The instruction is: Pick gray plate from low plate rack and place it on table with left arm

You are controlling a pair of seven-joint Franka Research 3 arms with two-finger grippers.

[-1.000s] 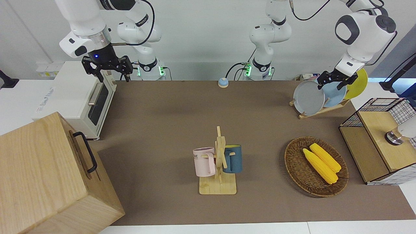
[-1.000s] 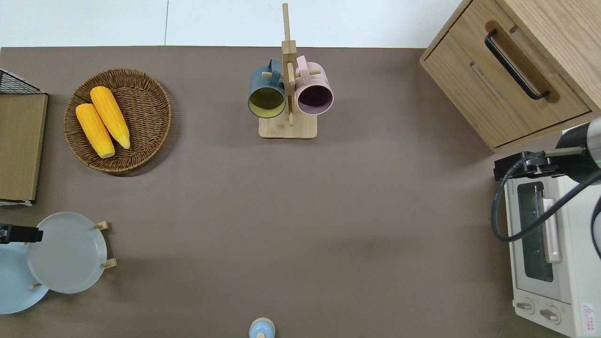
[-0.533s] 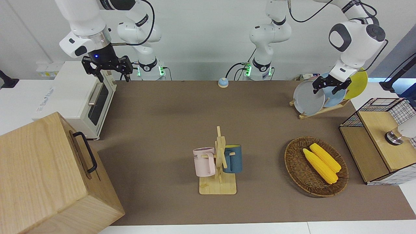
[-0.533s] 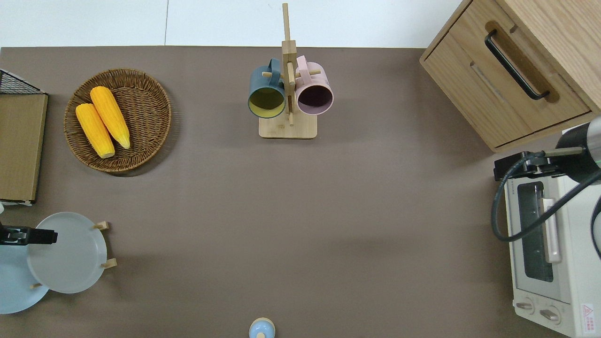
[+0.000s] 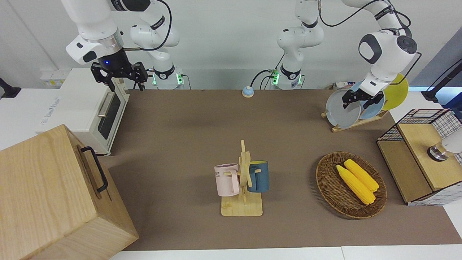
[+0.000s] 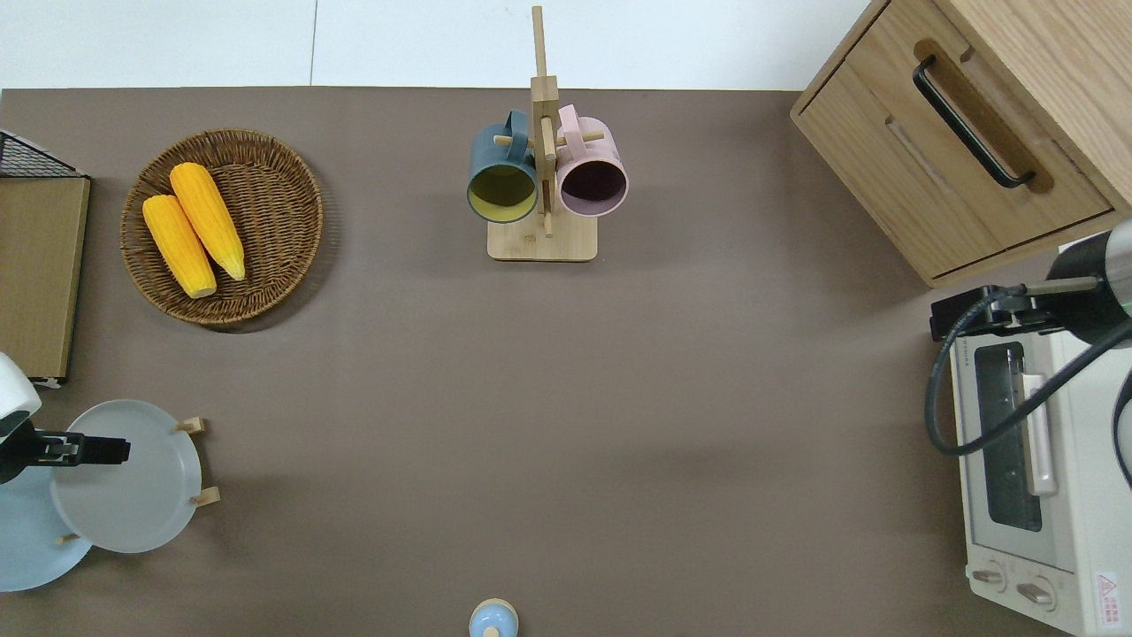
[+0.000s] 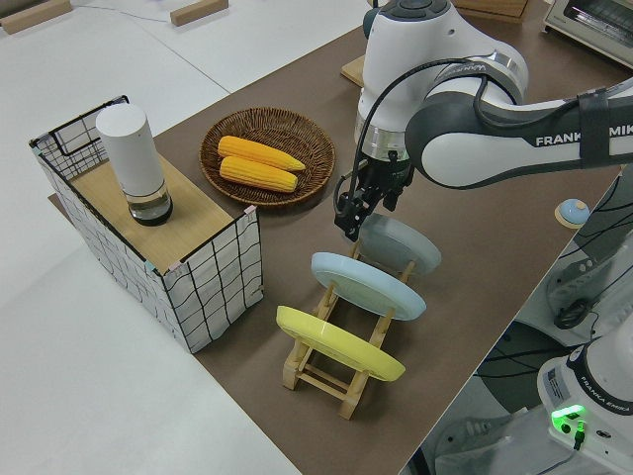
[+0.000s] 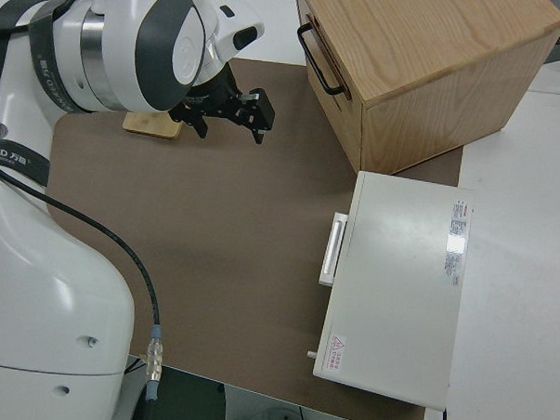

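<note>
The gray plate leans in the slot of the low plate rack nearest the table's middle, at the left arm's end of the table. It also shows in the overhead view and the left side view. My left gripper is open and sits at the plate's upper rim, one finger on each side of it. It shows over the plate in the overhead view and in the left side view. My right gripper is open and parked.
A light blue plate and a yellow plate stand in the same rack. A wicker basket of corn, a wire crate, a mug stand, a wooden drawer box, a toaster oven and a small blue bell stand around.
My left gripper has moved down, onto the gray plate's upper rim. The plate and the right arm have not moved.
</note>
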